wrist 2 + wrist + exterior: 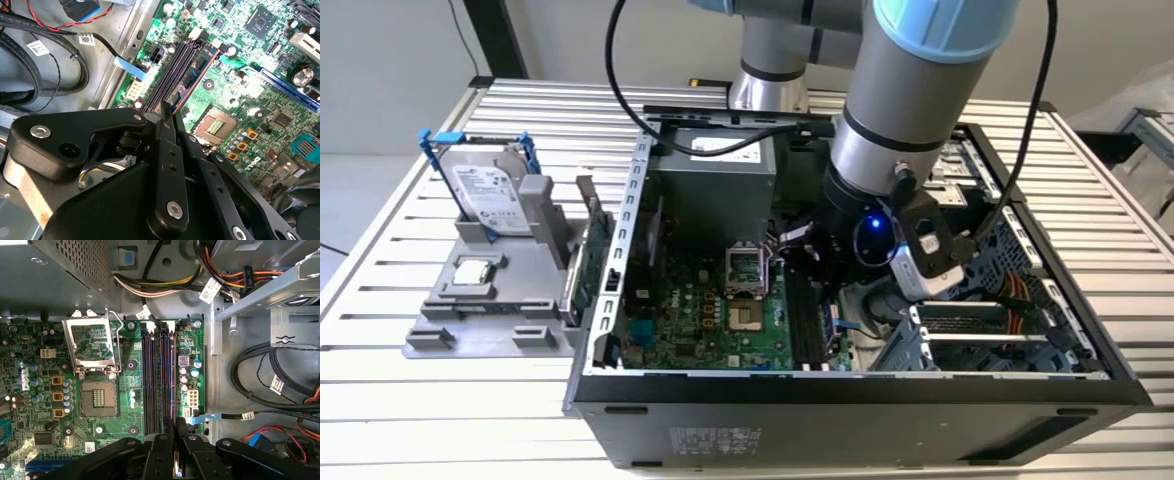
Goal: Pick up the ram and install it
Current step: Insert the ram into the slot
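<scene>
We've got the gripper point(821, 262) down inside the open PC case point(854, 385), right over the black memory slots point(159, 375) that sit just beside the empty CPU socket point(97, 395) on the green motherboard point(714, 315). In both wrist views the fingers point(181, 432) are pinched nearly together on a thin edge that looks like the ram point(176, 470), standing on edge in line with the slots, though we honestly can't tell if it's seated yet. Outside the case, the hard drive point(491, 195) with blue rails stands upright in the grey holder point(487, 300).
</scene>
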Controlling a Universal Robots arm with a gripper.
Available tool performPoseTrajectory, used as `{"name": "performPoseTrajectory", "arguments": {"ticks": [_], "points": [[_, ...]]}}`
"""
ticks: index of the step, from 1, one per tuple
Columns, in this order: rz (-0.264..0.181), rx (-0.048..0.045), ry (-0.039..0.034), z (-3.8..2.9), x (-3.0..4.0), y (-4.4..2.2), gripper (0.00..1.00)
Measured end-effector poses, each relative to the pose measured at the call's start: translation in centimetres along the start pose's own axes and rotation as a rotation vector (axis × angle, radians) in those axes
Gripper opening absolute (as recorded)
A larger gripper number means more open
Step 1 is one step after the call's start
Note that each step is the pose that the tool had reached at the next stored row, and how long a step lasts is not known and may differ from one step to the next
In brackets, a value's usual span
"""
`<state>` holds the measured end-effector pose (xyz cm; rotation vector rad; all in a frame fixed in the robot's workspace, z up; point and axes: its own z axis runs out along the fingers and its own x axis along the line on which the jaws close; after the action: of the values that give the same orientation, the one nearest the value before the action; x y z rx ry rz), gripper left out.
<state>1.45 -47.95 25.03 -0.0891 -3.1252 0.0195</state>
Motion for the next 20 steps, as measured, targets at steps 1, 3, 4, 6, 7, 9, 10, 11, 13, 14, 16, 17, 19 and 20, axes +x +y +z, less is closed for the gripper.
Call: {"name": "performPoseTrajectory", "arguments": {"ticks": [1,3,4,6,7,9,10,11,13,14,16,17,19,20], "points": [[0.0,-0.0003,0.0,0.04,0.0,0.0,0.0],[0.0,-0.0002,-0.0001,0.14,0.0,0.01,0.0],[0.0,-0.0001,0.0,0.22,0.0,0.0,0.0],[0.0,-0.0002,0.0,0.45,-0.01,0.01,0.0],[0.0,-0.0001,0.0,0.57,-0.01,0.01,0.0],[0.0,0.0,0.0,1.02,-0.01,0.04,0.0],[0.0,0.0,0.0,1.09,-0.01,0.08,0.0],[0.0,0.0002,0.0,1.1,-0.01,0.09,0.0],[0.0,0.0,0.0,1.11,-0.01,0.09,0.0],[0.0,0.0,0.0,1.12,-0.01,0.09,0.0],[0.0,-0.0001,0.0,1.13,-0.01,0.1,0.0],[0.0,-0.0003,0.0,1.15,-0.01,0.11,0.0],[0.0,-0.0002,0.0,1.16,-0.01,0.14,0.0],[0.0,-0.0001,0.0,1.16,-0.01,0.15,0.0]]}}
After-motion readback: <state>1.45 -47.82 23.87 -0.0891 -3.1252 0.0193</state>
